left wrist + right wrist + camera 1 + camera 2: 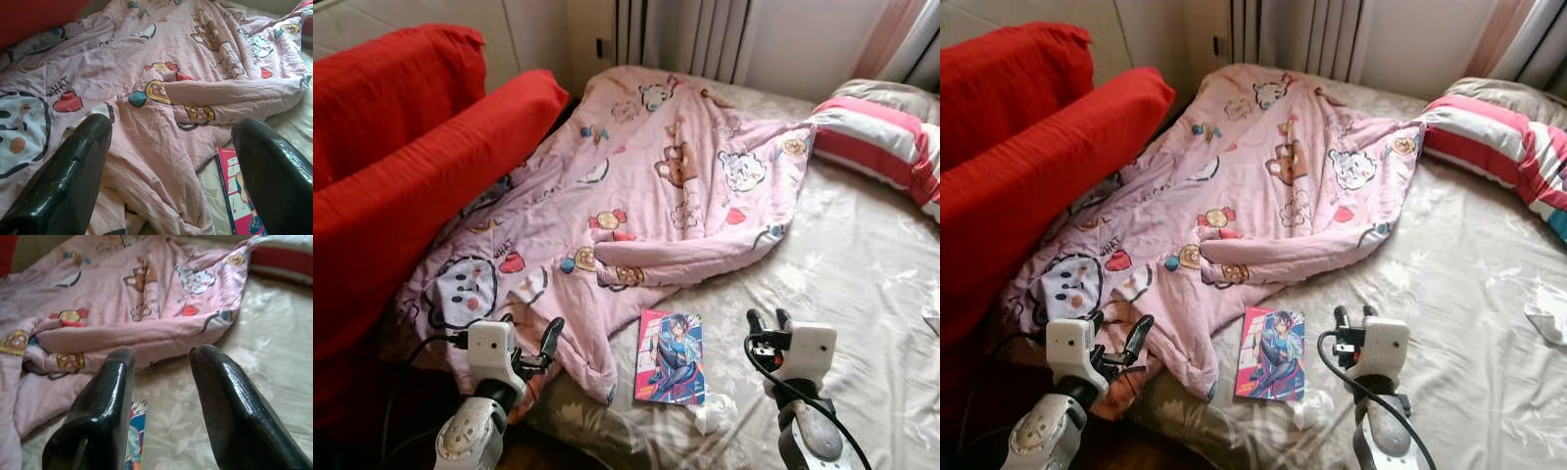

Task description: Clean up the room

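Right tool (pixel 768 319) beside book (pixel 671 356).

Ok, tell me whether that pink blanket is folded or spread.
Spread, but untidily: the pink blanket lies rumpled across the bed, one edge rolled back, its corner hanging over the near side.

Pink cartoon-print quilt (pixel 636 186) lies rumpled across bed (pixel 862 294), near edge folded over. Pink-covered comic book (pixel 671 357) flat beside it. Crumpled tissue (pixel 713 416) touching book's corner.
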You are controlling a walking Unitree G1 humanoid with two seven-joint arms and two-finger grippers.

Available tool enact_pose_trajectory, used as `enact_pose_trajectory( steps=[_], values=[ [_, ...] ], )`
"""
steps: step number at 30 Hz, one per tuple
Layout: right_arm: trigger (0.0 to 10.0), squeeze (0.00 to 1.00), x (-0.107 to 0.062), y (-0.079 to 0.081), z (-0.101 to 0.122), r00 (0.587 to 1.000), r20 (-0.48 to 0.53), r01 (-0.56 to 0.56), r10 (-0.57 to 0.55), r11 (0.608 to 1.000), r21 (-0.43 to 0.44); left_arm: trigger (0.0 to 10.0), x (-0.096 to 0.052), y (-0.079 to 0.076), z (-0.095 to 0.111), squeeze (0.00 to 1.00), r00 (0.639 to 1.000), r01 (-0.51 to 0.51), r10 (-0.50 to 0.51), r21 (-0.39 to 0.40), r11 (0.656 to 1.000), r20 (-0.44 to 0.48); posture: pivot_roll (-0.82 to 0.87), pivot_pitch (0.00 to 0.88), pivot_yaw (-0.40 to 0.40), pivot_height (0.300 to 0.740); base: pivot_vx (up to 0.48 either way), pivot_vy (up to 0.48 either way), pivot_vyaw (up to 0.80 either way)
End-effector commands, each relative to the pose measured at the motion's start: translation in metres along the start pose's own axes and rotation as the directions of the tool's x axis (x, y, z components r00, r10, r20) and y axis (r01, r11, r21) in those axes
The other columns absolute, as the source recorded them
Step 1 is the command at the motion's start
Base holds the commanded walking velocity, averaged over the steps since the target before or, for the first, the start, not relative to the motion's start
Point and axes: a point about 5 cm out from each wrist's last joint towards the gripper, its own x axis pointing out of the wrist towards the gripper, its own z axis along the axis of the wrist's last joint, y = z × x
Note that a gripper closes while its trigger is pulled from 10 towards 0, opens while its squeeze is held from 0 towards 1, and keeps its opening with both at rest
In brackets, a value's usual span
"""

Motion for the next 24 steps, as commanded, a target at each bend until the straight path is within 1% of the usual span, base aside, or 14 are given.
enact_pose_trajectory(
  steps=[1, 9, 13, 20, 22, 24],
  values=[
    [10.0, 0.0, -0.003, -0.002, -0.004, 1.0, -0.023, 0.007, -0.007, 1.0, -0.003, 10.0, -0.004, -0.001, -0.003, 0.0, 1.0, 0.006, -0.007, -0.001, 1.0, -0.02, -0.06, 0.323, -0.028, 0.717, 0.0, 0.0, 0.0],
    [10.0, 0.0, -0.001, -0.002, -0.006, 0.999, -0.045, -0.004, 0.003, 1.0, -0.01, 10.0, -0.004, -0.002, -0.003, 0.0, 1.0, 0.009, -0.009, -0.001, 1.0, -0.026, -0.06, 0.331, -0.028, 0.652, 0.0, 0.0, 0.0],
    [10.0, 0.0, -0.001, -0.002, -0.007, 0.999, -0.051, -0.005, 0.004, 1.0, -0.015, 10.0, -0.004, -0.003, -0.004, 0.0, 1.0, 0.012, -0.012, -0.002, 1.0, -0.027, -0.06, 0.337, -0.027, 0.628, 0.0, 0.0, 0.0],
    [10.0, 0.0, -0.001, -0.003, -0.013, 0.997, -0.082, 0.001, -0.002, 1.0, -0.02, 10.0, -0.005, -0.006, -0.005, 0.0, 0.999, 0.024, -0.024, -0.004, 1.0, -0.037, -0.06, 0.348, -0.024, 0.628, 0.0, 0.0, 0.0],
    [10.0, 0.0, -0.001, -0.001, -0.016, 0.994, -0.107, -0.016, 0.014, 1.0, -0.018, 10.0, -0.006, -0.006, -0.005, 0.0, 0.999, 0.029, -0.03, -0.002, 1.0, -0.039, -0.06, 0.354, -0.021, 0.628, 0.0, 0.0, 0.0],
    [10.0, 0.0, -0.001, 0.0, -0.016, 0.994, -0.107, -0.03, 0.028, 0.999, -0.016, 10.0, -0.007, -0.007, -0.005, 0.0, 0.999, 0.033, -0.033, -0.001, 0.999, -0.04, -0.05, 0.356, -0.02, 0.628, 0.0, 0.0, 0.0]
  ],
)
